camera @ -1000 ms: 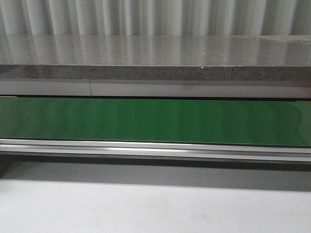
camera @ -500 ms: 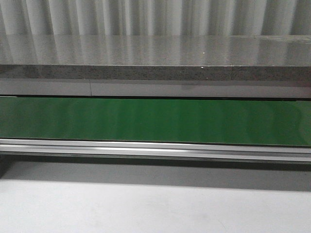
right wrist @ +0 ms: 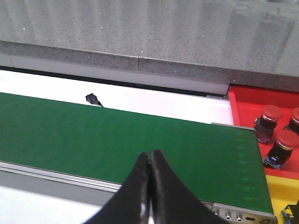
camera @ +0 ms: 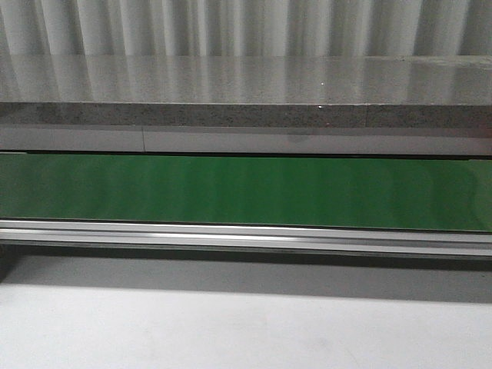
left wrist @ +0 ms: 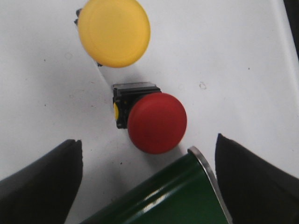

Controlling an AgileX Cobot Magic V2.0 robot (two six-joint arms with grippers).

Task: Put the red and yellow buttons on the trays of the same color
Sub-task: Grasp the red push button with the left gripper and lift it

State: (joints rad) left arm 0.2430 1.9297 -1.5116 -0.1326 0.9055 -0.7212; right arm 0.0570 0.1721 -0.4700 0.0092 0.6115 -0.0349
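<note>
L gripper [left wrist: 145, 186] wide open, empty, over domed red button [left wrist: 157, 122]; R gripper [right wrist: 150, 161] closed, empty.

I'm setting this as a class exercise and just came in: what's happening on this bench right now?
A two-arm robot is sorting push buttons by colour. The left gripper hangs open over a red button and a yellow button on the white surface beside the green belt, holding nothing. The right gripper is shut and empty above the belt. Three red buttons already sit in the red tray.
</note>
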